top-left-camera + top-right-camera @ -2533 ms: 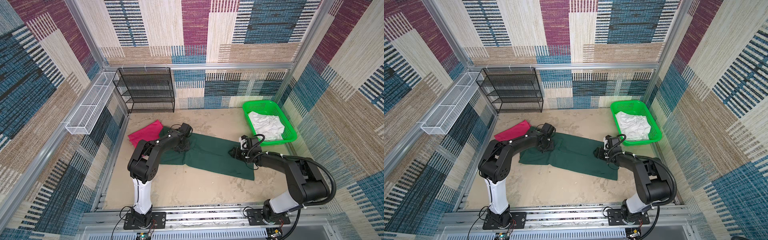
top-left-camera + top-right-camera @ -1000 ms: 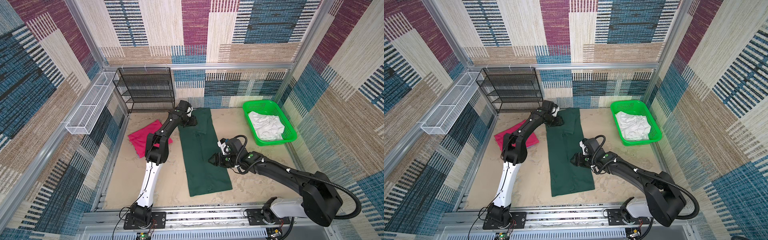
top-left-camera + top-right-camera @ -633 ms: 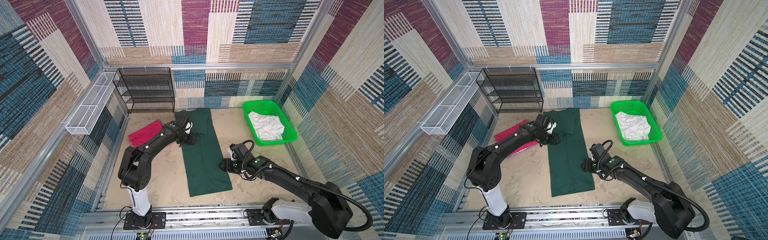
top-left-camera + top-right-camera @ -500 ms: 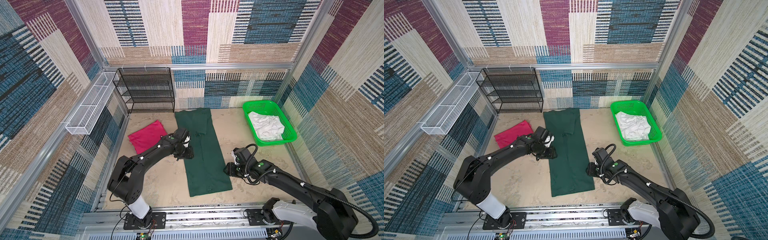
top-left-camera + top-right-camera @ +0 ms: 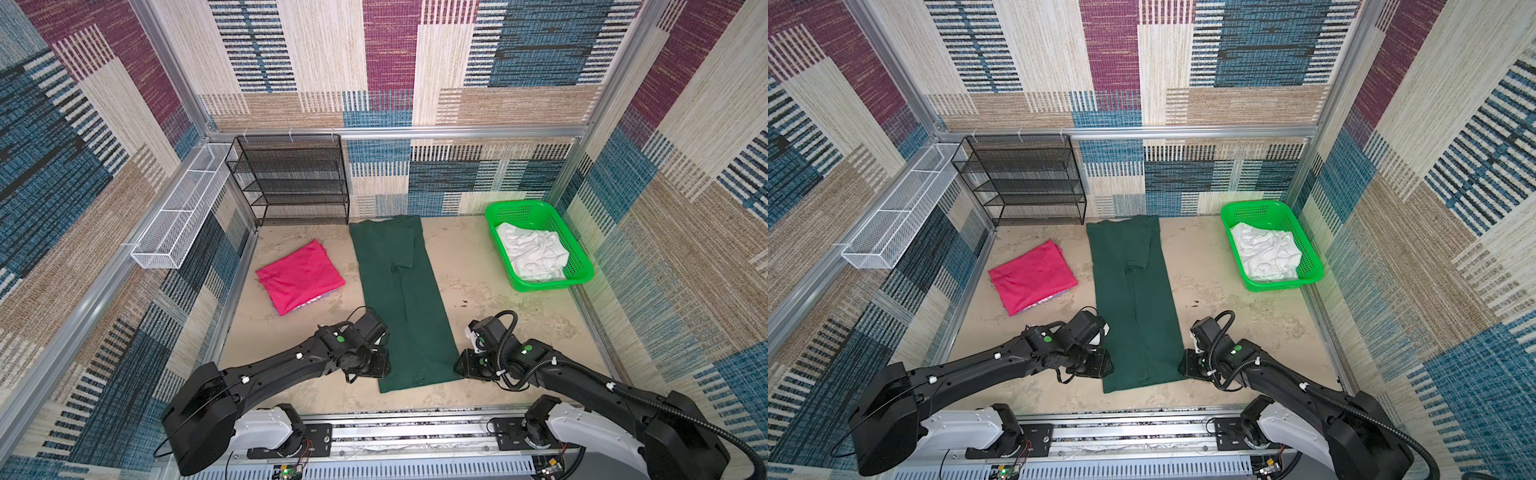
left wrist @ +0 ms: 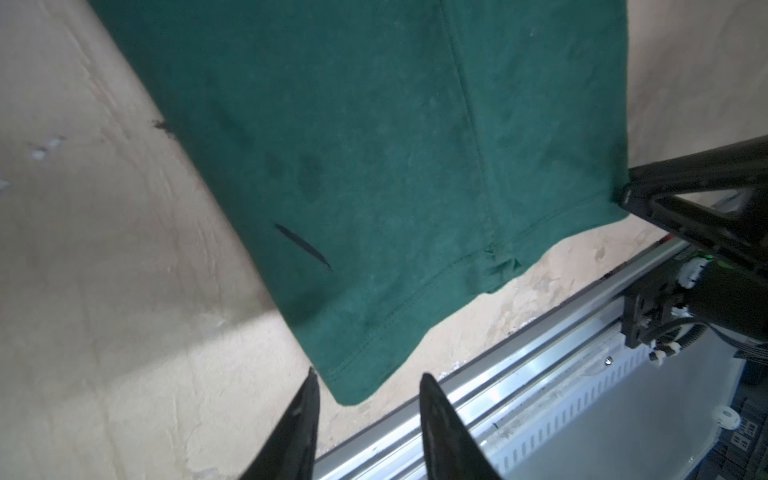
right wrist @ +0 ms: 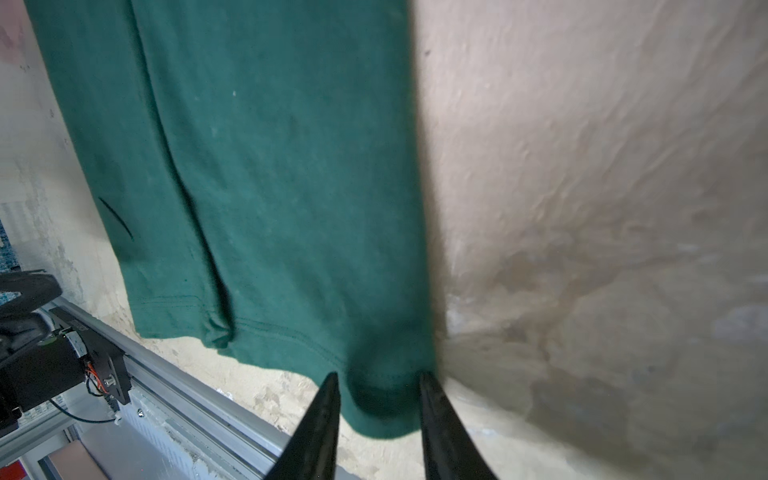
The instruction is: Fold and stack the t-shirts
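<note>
The dark green t-shirt [image 5: 399,299] [image 5: 1133,291] lies flat as a long narrow strip, running from the back wall toward the front rail. The magenta-pink t-shirt [image 5: 299,276] [image 5: 1032,276] sits folded to its left. My left gripper [image 5: 380,365] [image 6: 368,378] is low at the strip's near left corner, open, and the corner tip lies between its fingertips. My right gripper [image 5: 467,368] [image 7: 378,376] is at the near right corner. It is open, its fingers [image 7: 428,399] straddling the hem corner without pinching it.
A bright green basket [image 5: 577,270] holding white cloth [image 5: 528,253] stands at the back right. A black mesh rack [image 5: 291,183] stands against the back wall, and a white wire tray [image 5: 178,212] hangs on the left wall. The aluminium front rail [image 5: 395,419] runs just beyond the shirt's near hem.
The green shirt went from lying crosswise to lengthwise. Both grippers have since drawn back along its sides to the near corners, and their jaws have narrowed.
</note>
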